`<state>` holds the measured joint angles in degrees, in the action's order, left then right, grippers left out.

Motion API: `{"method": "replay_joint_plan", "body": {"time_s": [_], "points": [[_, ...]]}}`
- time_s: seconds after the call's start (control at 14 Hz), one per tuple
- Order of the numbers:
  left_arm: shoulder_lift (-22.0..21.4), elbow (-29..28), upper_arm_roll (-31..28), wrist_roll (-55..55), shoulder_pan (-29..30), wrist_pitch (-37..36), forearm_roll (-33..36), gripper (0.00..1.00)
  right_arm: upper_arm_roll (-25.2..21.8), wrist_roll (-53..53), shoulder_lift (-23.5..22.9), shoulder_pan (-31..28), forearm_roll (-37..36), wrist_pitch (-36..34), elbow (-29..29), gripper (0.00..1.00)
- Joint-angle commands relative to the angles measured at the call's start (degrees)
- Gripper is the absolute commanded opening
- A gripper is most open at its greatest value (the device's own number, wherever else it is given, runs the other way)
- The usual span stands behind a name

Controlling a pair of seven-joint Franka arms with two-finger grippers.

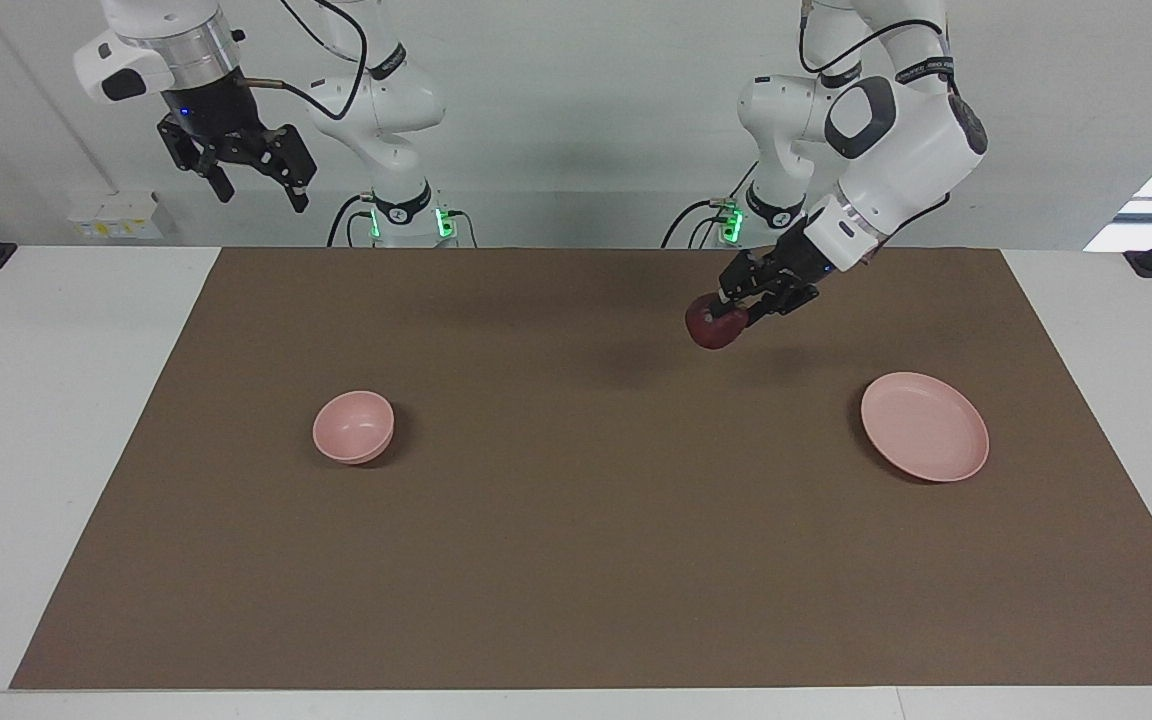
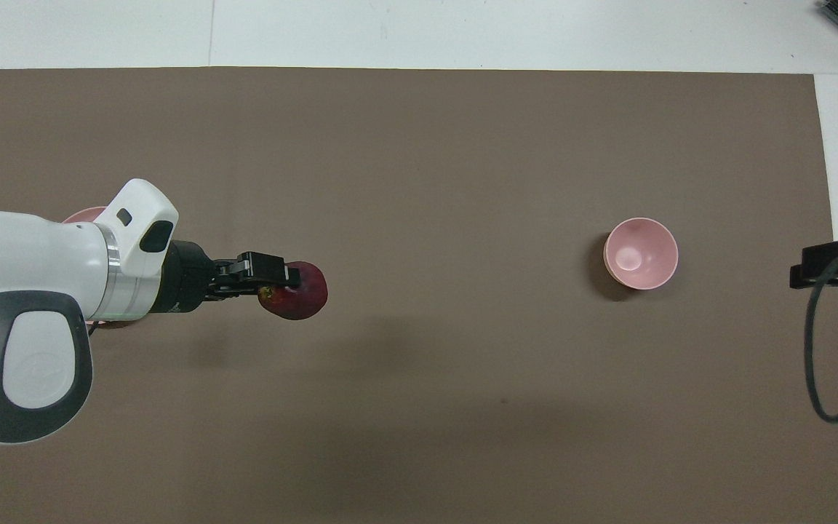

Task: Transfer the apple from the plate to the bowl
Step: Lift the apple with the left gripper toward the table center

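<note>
Facing view gives me the apple [image 1: 715, 327] up in the air, pinched in the left gripper [image 1: 726, 316], whose fingers clamp it from either side over bare mat [image 1: 576, 560] between plate [image 1: 924, 426] and bowl [image 1: 353, 427]. Both dishes sit empty on the bench [image 1: 56, 420], well apart. My right gripper [image 1: 254, 188] waits high, fingers spread.
</note>
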<state>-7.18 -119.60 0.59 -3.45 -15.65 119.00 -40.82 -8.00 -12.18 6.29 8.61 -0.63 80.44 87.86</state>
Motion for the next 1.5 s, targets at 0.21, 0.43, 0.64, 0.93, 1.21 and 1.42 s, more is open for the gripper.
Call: {"method": "replay_joint_plan", "body": {"time_s": [0.21,0.43,0.64,0.93,1.21,1.42], "points": [[1.20,1.92,-0.68,4.49,-0.34,0.00,-14.70,0.00,0.27,1.54,0.74,-0.96,1.42,0.95,0.65,1.00],[0.59,2.18,-0.68,6.78,1.23,-0.08,-22.01,0.00,0.27,1.54,0.74,-0.96,1.42,0.95,0.65,1.00],[0.50,2.18,-0.51,8.28,1.50,0.18,-27.73,0.00,0.27,1.54,0.74,-0.96,1.42,0.95,0.65,1.00],[-0.29,2.27,-0.68,8.28,1.59,0.96,-30.11,0.00,0.27,1.54,0.74,-0.96,1.42,0.95,0.65,1.00],[-1.52,2.10,-0.51,8.19,1.42,1.67,-30.46,0.00,0.27,1.54,0.74,-0.96,1.42,0.95,0.65,1.00],[-1.78,1.92,-0.51,8.19,0.80,2.02,-30.73,0.00,0.36,2.15,0.82,-0.96,1.42,0.51,0.73,1.00]]}}
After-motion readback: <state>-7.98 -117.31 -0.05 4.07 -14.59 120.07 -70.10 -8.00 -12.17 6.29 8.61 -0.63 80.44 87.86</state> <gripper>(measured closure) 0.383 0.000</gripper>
